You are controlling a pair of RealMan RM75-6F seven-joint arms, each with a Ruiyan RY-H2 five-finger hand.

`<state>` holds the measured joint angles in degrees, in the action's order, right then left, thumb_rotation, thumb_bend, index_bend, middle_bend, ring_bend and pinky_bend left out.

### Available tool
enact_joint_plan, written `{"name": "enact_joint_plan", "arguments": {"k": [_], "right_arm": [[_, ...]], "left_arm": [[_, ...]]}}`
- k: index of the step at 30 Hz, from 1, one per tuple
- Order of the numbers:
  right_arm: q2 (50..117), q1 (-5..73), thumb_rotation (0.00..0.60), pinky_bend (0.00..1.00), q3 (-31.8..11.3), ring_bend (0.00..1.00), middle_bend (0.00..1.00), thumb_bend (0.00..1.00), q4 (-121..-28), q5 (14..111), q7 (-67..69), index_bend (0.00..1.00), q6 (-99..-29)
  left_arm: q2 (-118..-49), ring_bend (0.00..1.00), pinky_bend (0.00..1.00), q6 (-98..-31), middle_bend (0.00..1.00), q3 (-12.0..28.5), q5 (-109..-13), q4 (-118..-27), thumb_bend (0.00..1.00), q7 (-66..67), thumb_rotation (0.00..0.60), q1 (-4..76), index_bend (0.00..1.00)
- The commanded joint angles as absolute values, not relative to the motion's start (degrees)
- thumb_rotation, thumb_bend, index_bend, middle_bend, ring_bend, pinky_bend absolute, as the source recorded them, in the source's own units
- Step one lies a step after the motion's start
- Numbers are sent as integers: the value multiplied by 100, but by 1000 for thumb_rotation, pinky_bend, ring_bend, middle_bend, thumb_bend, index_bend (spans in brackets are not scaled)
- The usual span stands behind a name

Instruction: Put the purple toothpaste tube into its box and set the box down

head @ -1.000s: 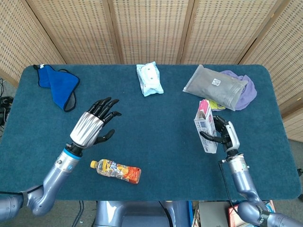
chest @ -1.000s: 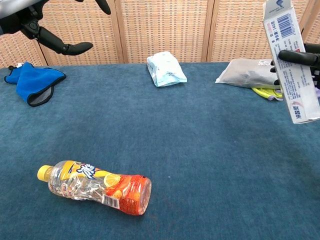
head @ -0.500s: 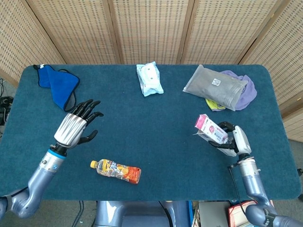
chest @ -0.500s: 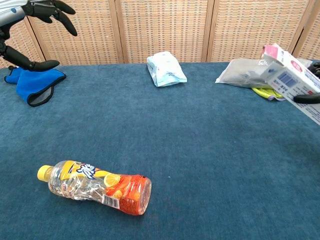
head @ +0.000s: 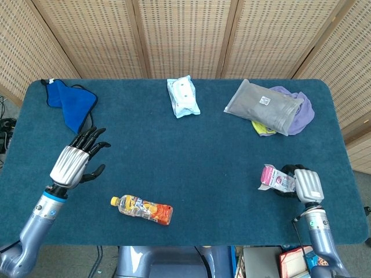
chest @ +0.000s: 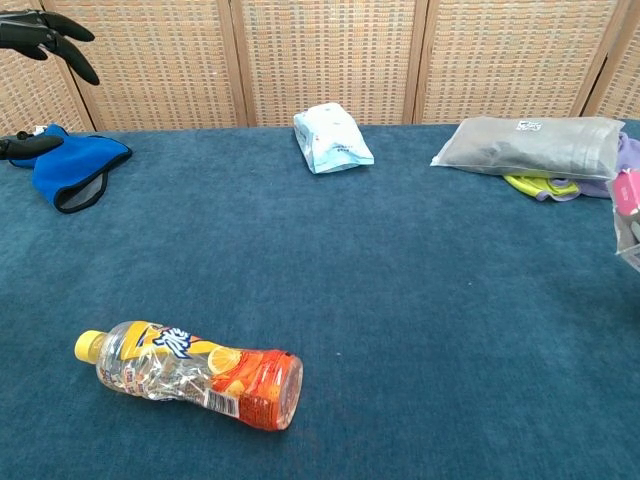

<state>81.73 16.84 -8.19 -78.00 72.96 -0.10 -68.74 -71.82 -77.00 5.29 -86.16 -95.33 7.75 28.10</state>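
Now the toothpaste box (head: 276,179) lies low at the right of the blue surface (head: 203,156), held by the right hand (head: 302,184); light, thin card, likely crushable, best gripped along its long sides; its print is too small to read; the left hand (head: 74,163) hangs empty, fingers spread.

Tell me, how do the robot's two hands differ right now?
The left hand holds nothing, its dark fingers spread apart above the table; the right hand holds the toothpaste box, which lies tipped on its side. The left hand is near the blue cloth, the right near the table's opposite end. Both have silver backs.
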Motion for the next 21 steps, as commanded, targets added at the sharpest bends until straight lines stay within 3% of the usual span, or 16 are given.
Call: {"name": "enact_joint_plan", "arguments": {"k": [1, 5, 9, 12, 15, 21], "right_arm": [[8183, 1640, 600, 419, -760, 362, 489, 95, -7850, 7253, -73, 553, -6858], [8227, 1662, 600, 359, -717, 318, 403, 96, -7987, 7224, 42, 520, -6693], [8185, 1762, 600, 152, -584, 66, 174, 95, -8134, 7317, 175, 295, -6356], [8125, 1838, 600, 44, -533, 0, 42, 95, -8185, 7322, 182, 190, -6143], [8086, 1841, 600, 2, -515, 0, 0, 96, -8211, 7348, 255, 123, -6115], [8060, 1758, 600, 0, -506, 0, 0, 96, -8190, 7476, 368, 63, -6340]], "left_arm": [[-7227, 67, 130, -7762, 99, 479, -8659, -9425, 348, 722, 600, 2739, 289], [-7292, 67, 130, -7838, 99, 434, -8693, -9272, 349, 562, 600, 2651, 289], [-7338, 67, 122, -7889, 99, 415, -8779, -9169, 349, 510, 600, 2609, 289], [-7345, 48, 71, -7898, 99, 425, -8782, -9145, 348, 516, 600, 2584, 289], [-7336, 3, 16, -7890, 82, 431, -8764, -9132, 348, 549, 600, 2556, 289], [-7311, 0, 5, -7887, 23, 408, -8694, -9203, 349, 611, 600, 2457, 260]]}}
